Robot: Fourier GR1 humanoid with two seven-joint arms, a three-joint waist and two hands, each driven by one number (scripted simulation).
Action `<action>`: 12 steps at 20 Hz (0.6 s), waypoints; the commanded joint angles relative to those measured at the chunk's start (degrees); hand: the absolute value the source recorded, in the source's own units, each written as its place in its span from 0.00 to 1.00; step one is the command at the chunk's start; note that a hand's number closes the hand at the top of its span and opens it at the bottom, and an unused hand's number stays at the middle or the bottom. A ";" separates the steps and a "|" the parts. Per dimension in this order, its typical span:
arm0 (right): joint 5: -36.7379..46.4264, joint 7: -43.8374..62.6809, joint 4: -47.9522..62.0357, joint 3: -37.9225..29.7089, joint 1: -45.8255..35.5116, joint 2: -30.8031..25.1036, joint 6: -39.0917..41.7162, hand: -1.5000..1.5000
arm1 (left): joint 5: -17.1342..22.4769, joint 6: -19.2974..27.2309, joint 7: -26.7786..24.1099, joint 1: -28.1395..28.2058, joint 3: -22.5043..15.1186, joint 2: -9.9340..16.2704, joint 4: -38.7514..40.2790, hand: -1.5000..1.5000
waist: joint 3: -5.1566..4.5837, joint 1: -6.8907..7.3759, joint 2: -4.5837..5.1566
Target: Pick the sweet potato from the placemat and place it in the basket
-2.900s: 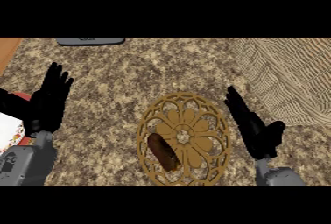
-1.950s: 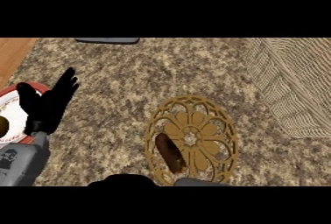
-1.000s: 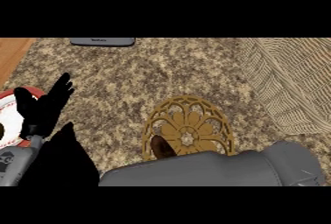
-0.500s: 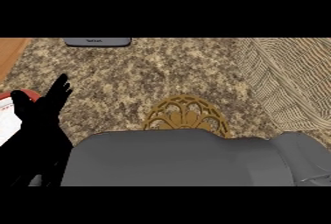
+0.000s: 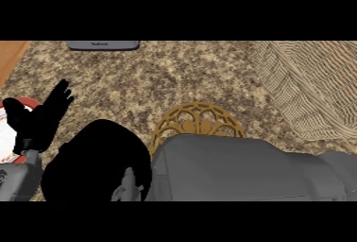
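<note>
— Looking down from my head, where does the sweet potato lie?

— I cannot see it. My right forearm point(image 5: 237, 168) fills the lower middle of the view as a wide grey mass and covers most of the golden placemat point(image 5: 197, 120). Only the mat's far arc of openwork shows above the arm. Whatever lies on the rest of the mat is hidden.

— And your right hand?

— The big black shape point(image 5: 94, 160) at the lower left of the forearm is part of that hand, seen very close. Whether its fingers are straight or curled, or hold anything, I cannot tell.

— The left hand?

— My left hand point(image 5: 43, 118) stands at the left edge, open, fingers straight and pointing up the view, well apart from the mat. It rests over a red-rimmed plate point(image 5: 17, 103).

— The basket?

— The wicker basket point(image 5: 307, 90) sits at the upper right on the speckled counter point(image 5: 174, 75), just beyond the mat. A dark flat device point(image 5: 102, 45) lies at the top edge.
</note>
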 commanded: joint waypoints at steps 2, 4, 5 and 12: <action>12.19 -5.51 -6.07 6.22 13.25 -2.54 -2.31 0.00 | -0.57 -0.06 -0.10 3.25 -0.01 -0.71 -3.02 0.50 | 0.06 0.48 0.24; 17.05 -9.09 -4.60 4.72 13.62 -1.59 -2.10 0.00 | -1.28 -0.38 0.02 0.25 0.83 -0.84 -0.45 0.50 | 0.01 0.39 0.32; 20.01 -10.86 -4.20 7.15 16.34 -1.00 -5.25 0.00 | -1.84 -0.54 -1.72 1.23 -1.05 -3.07 0.44 0.50 | 0.01 0.40 0.43; 28.81 -23.00 4.47 6.96 23.59 1.33 -11.77 0.00 | -2.25 -0.86 1.81 -1.42 0.93 -2.12 -0.60 0.50 | 0.00 0.47 0.35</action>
